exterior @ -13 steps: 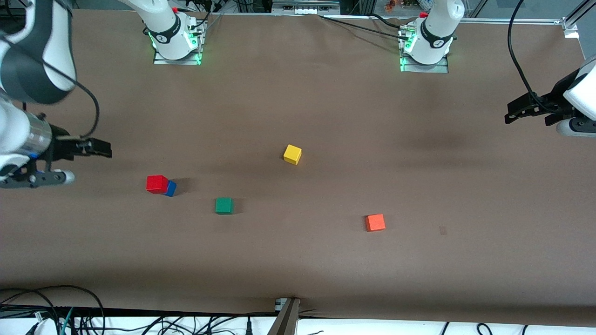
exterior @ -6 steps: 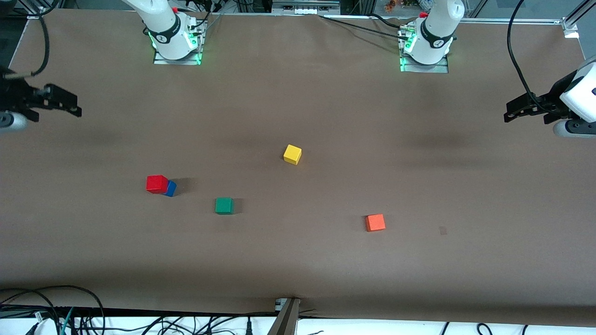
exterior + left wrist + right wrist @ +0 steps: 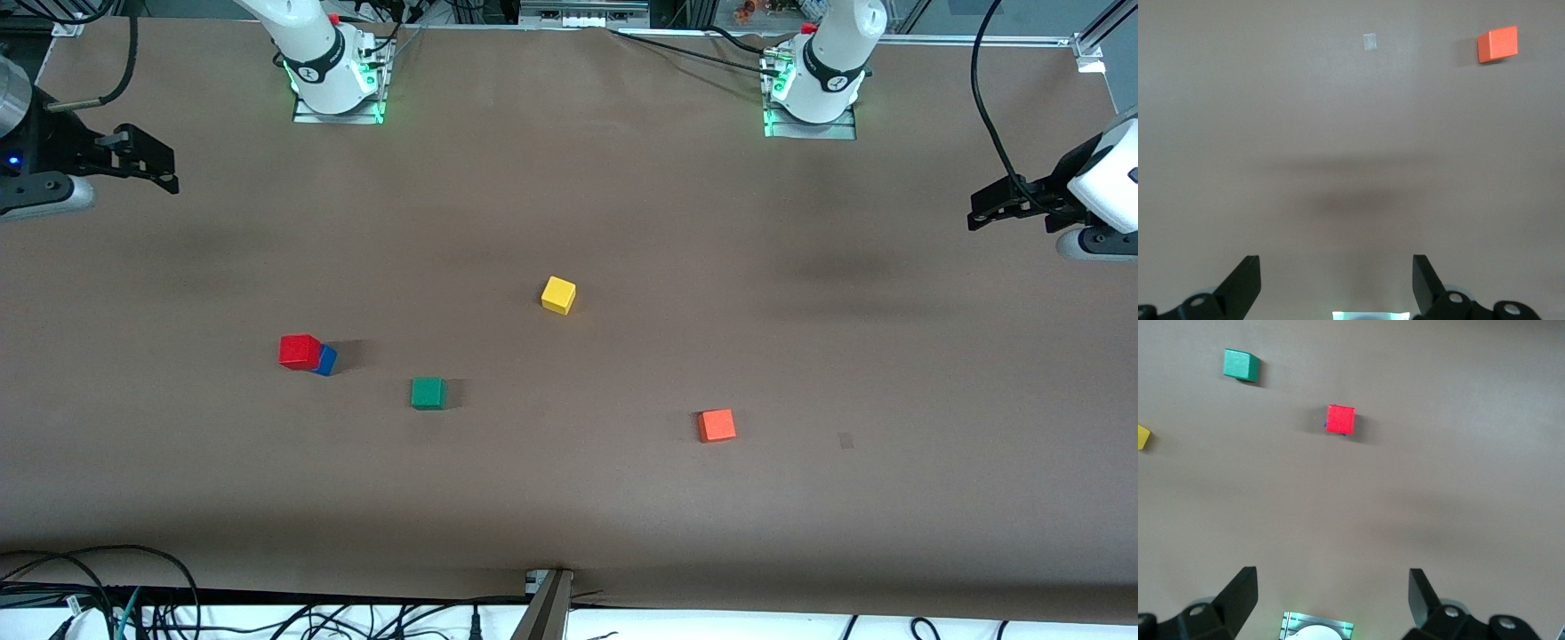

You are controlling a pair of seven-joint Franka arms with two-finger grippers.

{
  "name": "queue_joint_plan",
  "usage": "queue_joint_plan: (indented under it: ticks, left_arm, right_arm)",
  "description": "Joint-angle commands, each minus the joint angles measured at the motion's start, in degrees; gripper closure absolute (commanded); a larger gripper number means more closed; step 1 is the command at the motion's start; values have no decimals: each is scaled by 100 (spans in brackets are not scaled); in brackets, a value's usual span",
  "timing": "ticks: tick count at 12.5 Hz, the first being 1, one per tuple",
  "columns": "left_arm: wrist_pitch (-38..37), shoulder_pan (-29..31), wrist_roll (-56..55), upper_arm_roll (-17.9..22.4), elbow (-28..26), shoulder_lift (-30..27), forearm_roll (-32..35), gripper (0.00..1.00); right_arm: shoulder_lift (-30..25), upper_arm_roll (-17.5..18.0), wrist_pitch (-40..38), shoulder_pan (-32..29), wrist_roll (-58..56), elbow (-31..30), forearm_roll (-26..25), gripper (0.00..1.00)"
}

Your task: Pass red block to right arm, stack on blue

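The red block (image 3: 299, 350) is seen stacked on the blue cube (image 3: 326, 360) (barely visible in the right wrist view). The right gripper (image 3: 1331, 600) and left gripper (image 3: 1337, 285), each over its own table end, are spread wide, empty. The orange cube (image 3: 1497, 45) is shown from the left wrist and the front.

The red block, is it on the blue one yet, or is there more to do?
Looks done: the red block sits on the blue block, which peeks out underneath. In hand: nothing. The right gripper is open and empty over the table's edge at its end; the left gripper waits open at the other end. Left: nothing that I can see.
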Motion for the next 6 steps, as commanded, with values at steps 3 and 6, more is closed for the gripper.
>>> queue_joint_plan:
  ticks: [3,6]
  left_arm:
    - [-72,2,-42,-31,-14,-78,116,0]
    - [-72,2,-25,-31,47,-52,107,0]
  right_arm:
    - [55,-2,1,-72,-32,30,-13,0]
    - [55,-2,1,-72,-14,22,-13,0]
